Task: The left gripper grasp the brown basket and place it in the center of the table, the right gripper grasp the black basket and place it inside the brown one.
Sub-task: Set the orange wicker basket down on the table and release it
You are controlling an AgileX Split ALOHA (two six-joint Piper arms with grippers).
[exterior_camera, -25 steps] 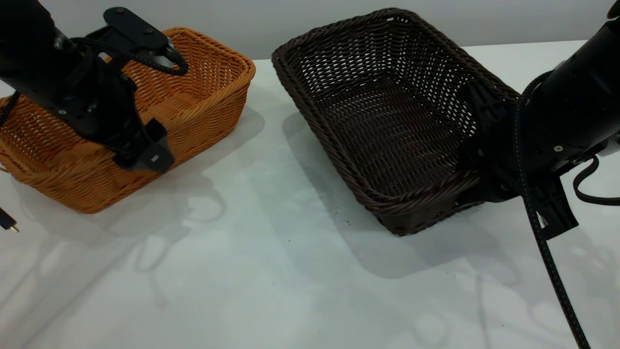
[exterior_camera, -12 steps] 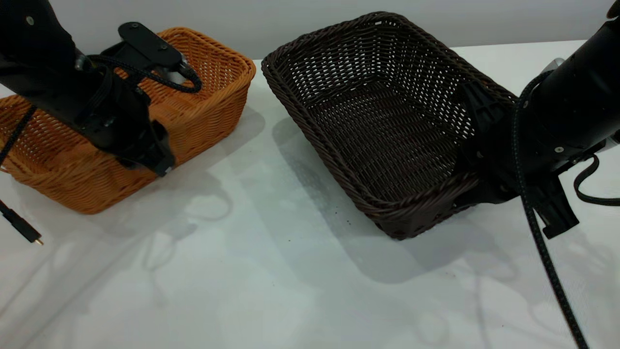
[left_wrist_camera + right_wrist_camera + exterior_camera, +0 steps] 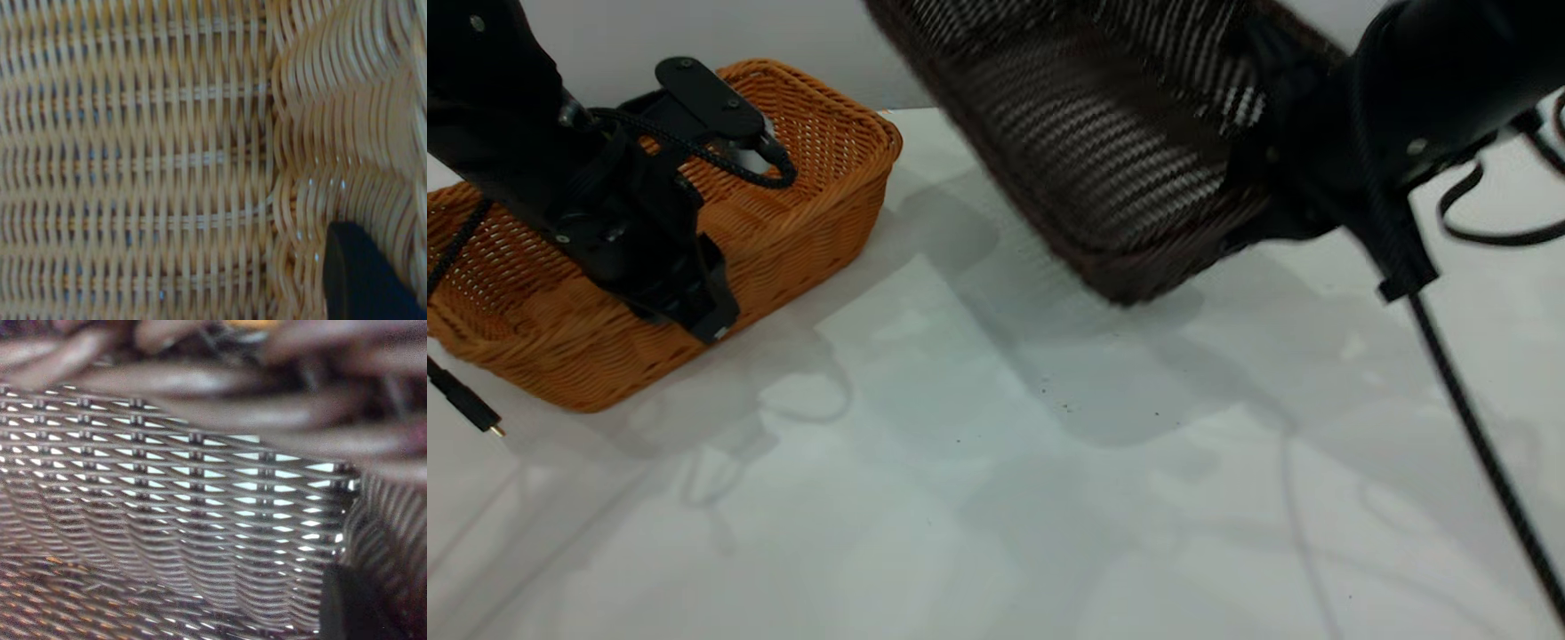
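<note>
Right gripper [image 3: 1267,209], clenched on one short rim of the black basket [image 3: 1085,133], holds it tilted in the air above the bench's far right side. Left gripper [image 3: 694,302] is clamped on the near long rim of the brown basket [image 3: 809,204], which sits on the bench [image 3: 978,498] at its far left edge, not yet at the center. Held by one edge only, the dark basket could swing or slip, or reach the center before the brown one does.
</note>
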